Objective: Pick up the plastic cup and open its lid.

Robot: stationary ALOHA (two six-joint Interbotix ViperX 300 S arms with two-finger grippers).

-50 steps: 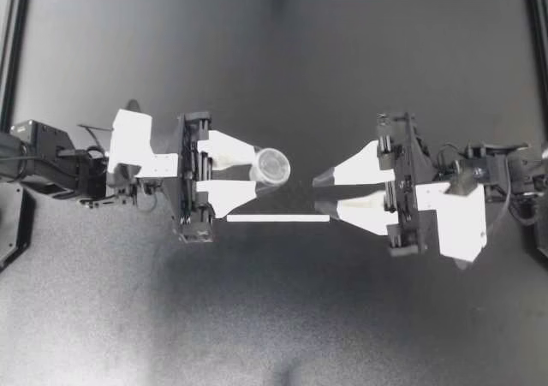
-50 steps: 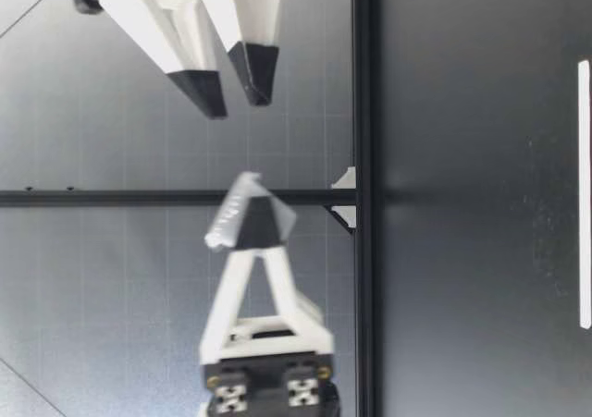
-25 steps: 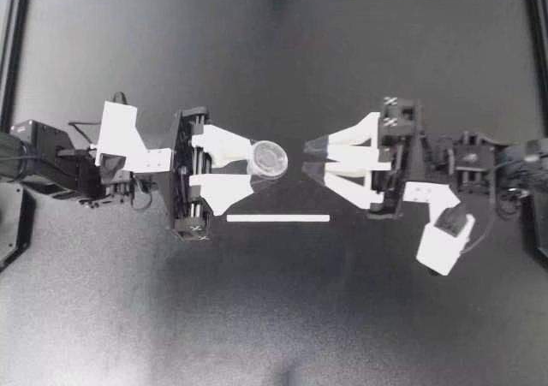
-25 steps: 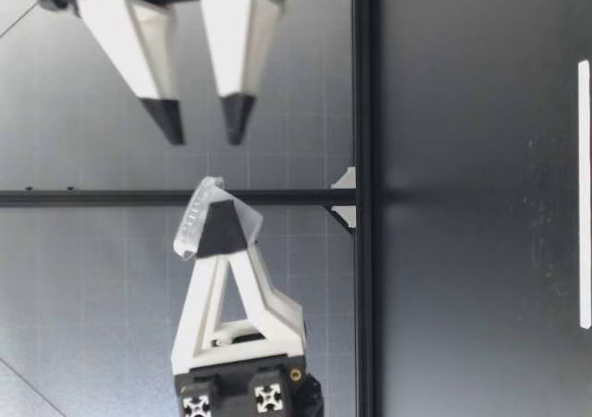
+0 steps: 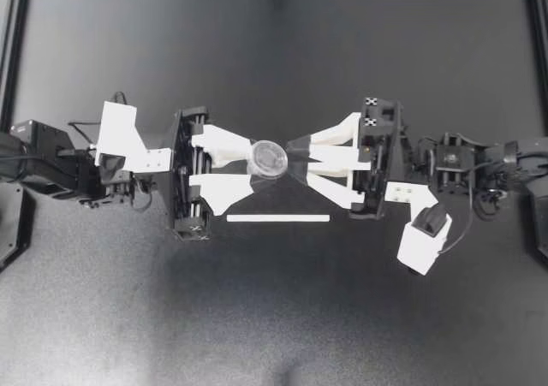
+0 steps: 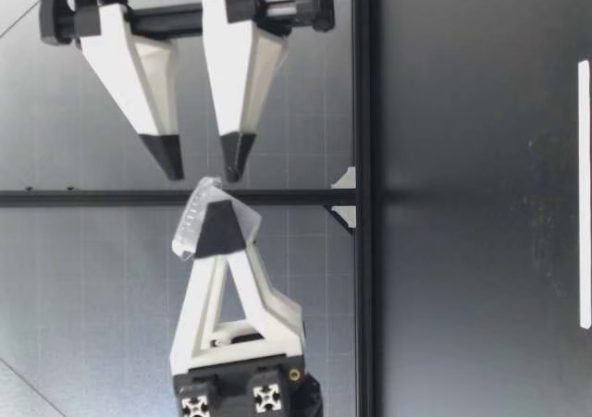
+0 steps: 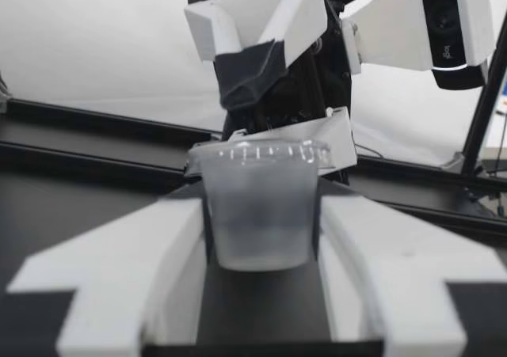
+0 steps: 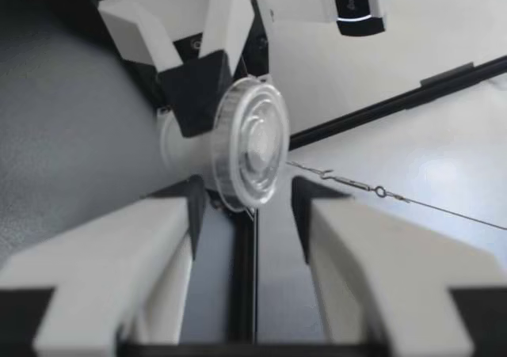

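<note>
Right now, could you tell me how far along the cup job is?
Done: the cup is off the table, clamped in my left end effector. In hand: my right end effector is open, facing the lid at close range. Left: grip the lid and pull it off; it is still on.

Soft even light; cup [image 7: 261, 214] slightly blurred close-up.

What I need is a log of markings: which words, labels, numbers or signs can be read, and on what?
No text is legible.
Wrist camera: small print, too small to read.
Black-and-white tags: patterns only.
Plastic cup: no print seen.
</note>
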